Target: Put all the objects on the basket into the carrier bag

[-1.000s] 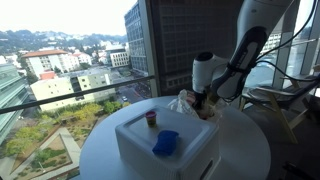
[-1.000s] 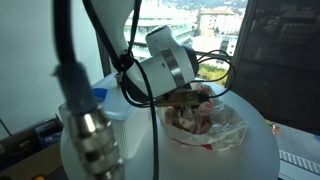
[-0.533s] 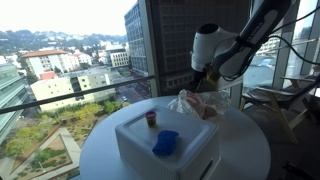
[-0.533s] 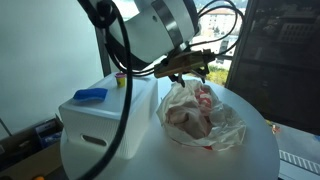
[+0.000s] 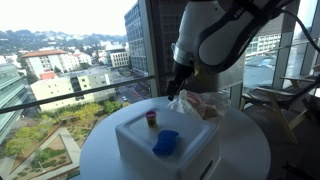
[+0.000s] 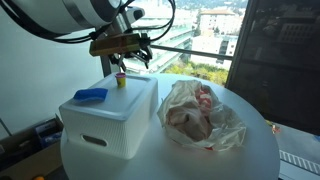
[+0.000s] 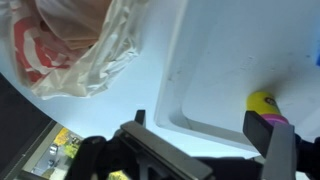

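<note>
White plastic basket point(image 5: 135, 152) on the round table point(image 5: 250, 150), closed top upward like a box, plain in both exterior views. On that top, both loose and untouched: blue object point(image 5: 166, 142) near the front edge; small yellow object point(image 5: 151, 119) with a dark pink cap, upright toward the far corner, well apart from the blue one. Just beside the basket, lying on the table: crumpled translucent carrier bag point(image 5: 197, 104) with red print, reddish contents showing through the film. Above the far end of the basket, in an exterior view: gripper point(image 6: 130, 62), pointing down, spread wide, gripping nothing. Hangs over the small yellow object without touching it. In the wrist view: dark fingers point(image 7: 275, 140) well apart along the bottom edge, small yellow object close by one of them on the white top, carrier bag off to the opposite side on the table.
</note>
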Tool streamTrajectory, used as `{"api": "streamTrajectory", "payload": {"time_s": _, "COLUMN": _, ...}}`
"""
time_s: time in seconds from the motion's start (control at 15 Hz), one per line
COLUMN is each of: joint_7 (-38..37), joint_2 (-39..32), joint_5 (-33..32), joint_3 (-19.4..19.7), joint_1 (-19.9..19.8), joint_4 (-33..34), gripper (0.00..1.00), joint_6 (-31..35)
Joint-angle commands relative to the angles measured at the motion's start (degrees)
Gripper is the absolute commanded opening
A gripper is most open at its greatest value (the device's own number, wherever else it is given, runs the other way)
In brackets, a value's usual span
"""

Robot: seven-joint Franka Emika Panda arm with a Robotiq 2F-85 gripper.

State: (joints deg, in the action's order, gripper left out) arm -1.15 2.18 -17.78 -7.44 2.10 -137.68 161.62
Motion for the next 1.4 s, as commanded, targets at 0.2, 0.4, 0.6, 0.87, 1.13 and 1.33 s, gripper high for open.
{"api": "streamTrajectory", "payload": {"time_s": 0.2, "joint_7": 15.62, "joint_2": -3.77, "joint_5": 23.44, "joint_3": -2.87, "joint_1": 6.99, "joint_4": 7.24, "gripper": 1.00, "joint_6": -6.44}}
{"api": "streamTrajectory", "payload": {"time_s": 0.4, "joint_7": 16.54, "joint_2": -6.24, "joint_5": 22.92, "joint_3": -2.41, "joint_1": 6.63, "joint_4": 10.51, "gripper": 1.00, "joint_6": -9.71}}
{"api": "streamTrajectory", "payload": {"time_s": 0.6, "joint_7": 16.52, "joint_2": -10.52, "joint_5": 21.71, "joint_3": -2.50, "joint_1": 6.40, "joint_4": 13.05, "gripper": 1.00, "joint_6": -11.36}}
{"api": "streamTrajectory", "payload": {"time_s": 0.87, "joint_7": 16.31, "joint_2": -16.48, "joint_5": 20.54, "joint_3": -3.12, "joint_1": 6.39, "joint_4": 16.39, "gripper": 1.00, "joint_6": -11.69}}
{"api": "streamTrajectory", "payload": {"time_s": 1.13, "joint_7": 15.32, "joint_2": -21.24, "joint_5": 17.40, "joint_3": -2.69, "joint_1": 6.80, "joint_4": 19.61, "gripper": 1.00, "joint_6": -10.53}}
{"api": "streamTrajectory", "payload": {"time_s": 1.33, "joint_7": 15.27, "joint_2": -22.46, "joint_5": 11.05, "joint_3": -1.44, "joint_1": 7.68, "joint_4": 20.26, "gripper": 0.66, "joint_6": -8.35}}
